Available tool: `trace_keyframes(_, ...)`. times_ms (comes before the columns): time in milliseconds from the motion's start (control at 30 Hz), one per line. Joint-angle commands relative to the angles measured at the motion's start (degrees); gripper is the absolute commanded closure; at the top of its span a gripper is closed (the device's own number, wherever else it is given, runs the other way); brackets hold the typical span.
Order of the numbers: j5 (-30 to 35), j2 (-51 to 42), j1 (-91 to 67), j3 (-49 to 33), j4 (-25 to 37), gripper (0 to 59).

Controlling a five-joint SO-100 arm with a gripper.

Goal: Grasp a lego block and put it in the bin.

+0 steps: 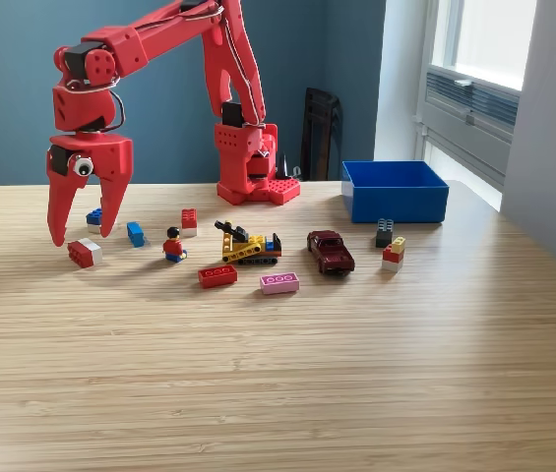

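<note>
Exterior view shows the red gripper (86, 226) at left of frame, jaws spread wide and empty, poised over a red-and-white lego block (85, 253), presumably to straddle it, while the blue bin (394, 192) waits at right.

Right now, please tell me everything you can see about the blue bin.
The blue bin is an open-topped rectangular box with low walls, seemingly plastic. It stands upright on the wooden table, at the exterior view's right, near the window. Nothing visible lies inside, though its floor is partly hidden. No brick touches it; the hand hangs far away.
</note>
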Motion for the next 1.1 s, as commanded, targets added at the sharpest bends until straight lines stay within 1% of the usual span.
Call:
trace_keyframes(33, 0.0, -1.3, 0.7, -6.6, 1.5, 33.7)
trace_keyframes(233, 1.1, -5.3, 0.6, -8.9, 2.1, 34.4)
trace_keyframes(333, 1.8, -7.2, 0.5, -10.6, 3.4, 36.5)
trace_keyframes(367, 1.9, -7.7, 0.5, -11.3, 3.9, 38.1)
trace_keyframes(400, 2.2, -8.1, 0.5, -12.0, 4.2, 41.1)
trace_keyframes(500, 3.3, -8.7, 0.5, -12.7, 4.7, 53.8)
trace_keyframes(533, 3.6, -8.7, 0.5, -12.7, 4.7, 56.8)
trace_keyframes(567, 3.9, -8.7, 0.5, -12.7, 4.8, 58.5)
trace_keyframes(967, 4.2, -7.5, 0.2, -14.2, 6.0, 58.6)
trace_keyframes(1033, 4.8, -6.1, 0.1, -18.9, 10.3, 58.6)
trace_keyframes(1100, 4.9, -1.9, -2.4, -20.6, 12.0, 58.6)
